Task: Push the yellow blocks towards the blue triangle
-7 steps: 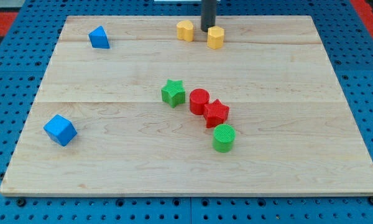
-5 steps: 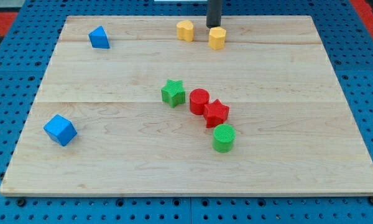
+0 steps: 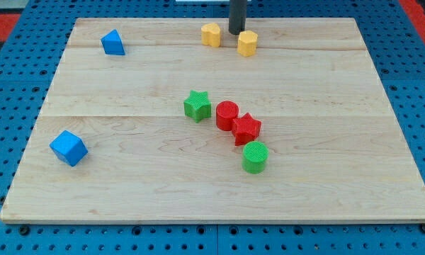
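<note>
Two yellow blocks lie near the view's top: one (image 3: 211, 34) to the left and a hexagon-like one (image 3: 247, 43) to the right. The blue triangle (image 3: 113, 42) lies at the view's top left. My tip (image 3: 236, 33) stands between the two yellow blocks, just up and left of the right one, close to it or touching; I cannot tell which.
A green star (image 3: 197, 105), a red cylinder (image 3: 227, 115), a red star (image 3: 246, 128) and a green cylinder (image 3: 255, 156) cluster at the middle. A blue cube (image 3: 69, 147) lies at the left. The wooden board (image 3: 340, 177) sits on a blue pegboard.
My tip went slightly right and up, then came back left to between the yellow blocks. The right yellow block shifted very slightly to the right.
</note>
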You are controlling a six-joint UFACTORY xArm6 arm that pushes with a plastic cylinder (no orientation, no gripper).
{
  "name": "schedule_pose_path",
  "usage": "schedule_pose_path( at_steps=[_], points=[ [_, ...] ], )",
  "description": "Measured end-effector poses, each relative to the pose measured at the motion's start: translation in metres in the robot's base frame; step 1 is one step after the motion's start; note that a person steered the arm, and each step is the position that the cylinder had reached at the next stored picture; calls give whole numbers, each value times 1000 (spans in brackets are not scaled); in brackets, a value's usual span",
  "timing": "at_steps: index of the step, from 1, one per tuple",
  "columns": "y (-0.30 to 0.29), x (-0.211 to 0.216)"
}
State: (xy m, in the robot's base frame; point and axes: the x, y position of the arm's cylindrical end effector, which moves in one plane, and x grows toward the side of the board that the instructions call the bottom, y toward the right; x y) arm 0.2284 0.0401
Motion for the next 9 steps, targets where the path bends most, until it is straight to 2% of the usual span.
schedule_pose_path(
  at_steps=[2,3,5,7,8,9],
  points=[
    [0,0],
    [-21,4],
    [-55,71],
    [57,73],
    [71,38],
    [-20,21]
  ],
)
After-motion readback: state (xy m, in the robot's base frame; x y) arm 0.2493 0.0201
